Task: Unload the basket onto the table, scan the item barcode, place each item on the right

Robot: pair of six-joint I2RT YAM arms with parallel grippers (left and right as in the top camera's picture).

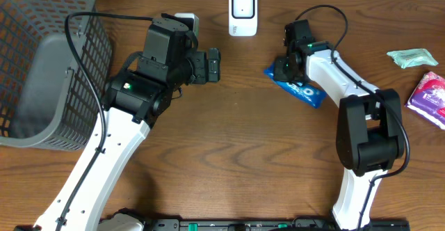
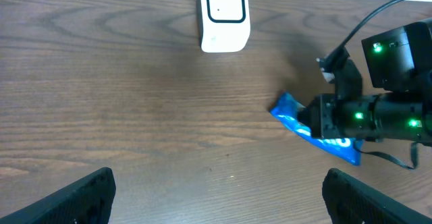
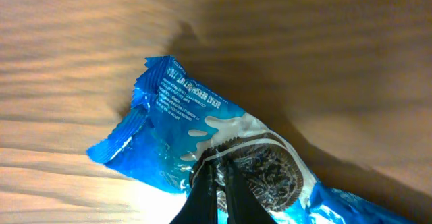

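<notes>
Right pincer point(image 1: 279, 69) clenched on the blue cookie packet point(image 1: 300, 89), near the packet's left end. In the right wrist view the 2 fingertips point(image 3: 214, 183) are pressed together, pinching the wrapper right at the printed cookie. The wrapper's crimped end points up-left in that view. Can't tell if the packet is lifted or lying flat on the worktop point(image 1: 229, 154).

The packet sits at centre-right of the worktop, below and right of the white scanner point(image 1: 243, 12), apart from it. The scanner stands at the far edge, its face toward the arms. In the left wrist view the packet point(image 2: 289, 110) pokes out left of the right pincer point(image 2: 316, 119), with the scanner point(image 2: 224, 15) up top.

Left pincer point(image 1: 213, 65) is released, jaws spread wide and nothing between them. Both fingers point(image 2: 74, 197) show at the bottom corners of its own view. It hovers left of the packet, not touching it.

Grey mesh basket point(image 1: 42, 64) at far left. On the right edge are 1 green packet point(image 1: 411, 57) and 1 purple packet point(image 1: 431, 97), well apart from the arms.
</notes>
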